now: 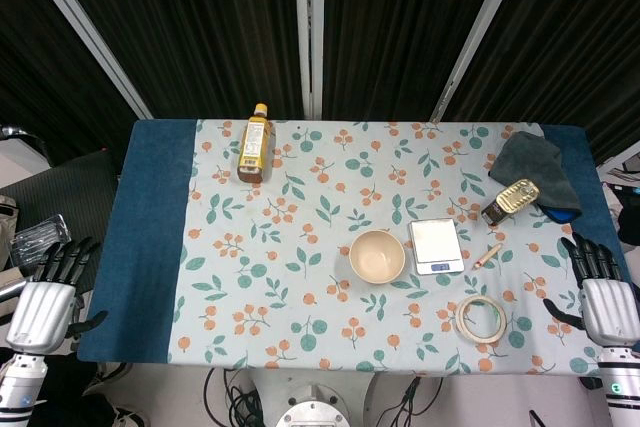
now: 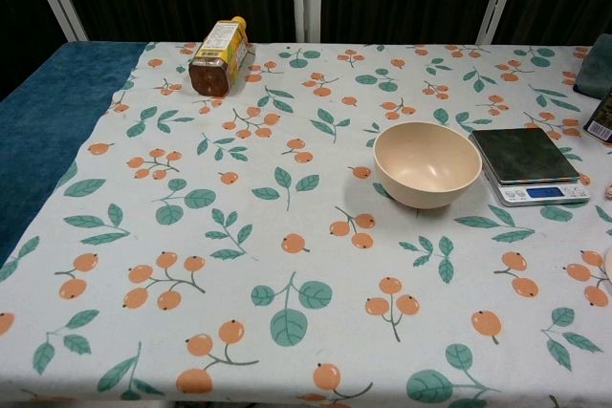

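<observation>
In the head view my left hand (image 1: 48, 297) hangs beside the table's near left corner, fingers spread, holding nothing. My right hand (image 1: 604, 292) hovers at the near right edge, fingers apart and empty, nearest the tape roll (image 1: 480, 318). A beige bowl (image 1: 377, 256) (image 2: 426, 163) stands mid-table with a small digital scale (image 1: 436, 245) (image 2: 529, 162) to its right. A bottle of brown liquid (image 1: 255, 143) (image 2: 217, 54) lies on its side at the far left. Neither hand shows in the chest view.
A tin can (image 1: 511, 200) lies next to a dark grey cloth (image 1: 535, 171) at the far right. A pencil (image 1: 487, 255) lies between scale and tape roll. The fruit-print tablecloth (image 1: 300, 307) covers a blue table (image 1: 145, 237). A clear packet (image 1: 38, 237) sits off the table's left.
</observation>
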`<state>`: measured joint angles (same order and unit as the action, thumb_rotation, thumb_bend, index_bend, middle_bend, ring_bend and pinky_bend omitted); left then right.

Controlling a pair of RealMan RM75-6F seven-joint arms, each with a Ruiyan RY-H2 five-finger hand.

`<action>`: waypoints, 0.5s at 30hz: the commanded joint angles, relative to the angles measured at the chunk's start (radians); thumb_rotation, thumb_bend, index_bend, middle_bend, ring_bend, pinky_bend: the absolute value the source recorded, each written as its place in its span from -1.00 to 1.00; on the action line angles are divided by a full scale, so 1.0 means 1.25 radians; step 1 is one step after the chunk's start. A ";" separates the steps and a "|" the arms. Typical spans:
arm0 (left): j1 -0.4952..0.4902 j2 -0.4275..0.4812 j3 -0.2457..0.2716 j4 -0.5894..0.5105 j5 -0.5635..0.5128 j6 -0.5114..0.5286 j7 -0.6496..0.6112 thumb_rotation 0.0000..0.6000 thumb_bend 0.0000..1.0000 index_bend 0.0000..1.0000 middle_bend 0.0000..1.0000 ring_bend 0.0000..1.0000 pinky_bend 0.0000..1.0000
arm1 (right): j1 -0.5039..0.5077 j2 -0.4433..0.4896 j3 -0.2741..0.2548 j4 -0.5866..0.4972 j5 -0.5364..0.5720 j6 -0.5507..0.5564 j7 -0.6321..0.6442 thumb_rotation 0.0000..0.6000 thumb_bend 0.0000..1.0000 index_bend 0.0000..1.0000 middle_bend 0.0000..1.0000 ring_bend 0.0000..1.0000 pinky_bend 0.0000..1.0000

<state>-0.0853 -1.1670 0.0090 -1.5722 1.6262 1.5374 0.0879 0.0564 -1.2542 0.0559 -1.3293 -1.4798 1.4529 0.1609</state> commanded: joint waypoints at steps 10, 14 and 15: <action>0.004 0.001 0.003 -0.004 0.004 0.005 0.005 1.00 -0.83 -0.97 -1.00 -1.00 -1.00 | 0.000 0.001 0.000 0.008 0.002 -0.004 0.010 1.00 -0.82 -1.00 -1.00 -1.00 -1.00; 0.004 0.005 0.001 -0.007 0.003 0.008 0.005 1.00 -0.83 -0.97 -1.00 -1.00 -1.00 | 0.005 -0.003 0.003 0.023 0.014 -0.023 0.027 1.00 -0.82 -1.00 -1.00 -1.00 -1.00; 0.004 0.006 0.000 -0.009 0.002 0.008 0.005 1.00 -0.83 -0.97 -1.00 -1.00 -1.00 | 0.008 -0.004 0.004 0.028 0.018 -0.031 0.030 1.00 -0.82 -1.00 -1.00 -1.00 -1.00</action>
<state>-0.0798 -1.1596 0.0091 -1.5831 1.6288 1.5478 0.0940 0.0629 -1.2573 0.0596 -1.3009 -1.4633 1.4221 0.1927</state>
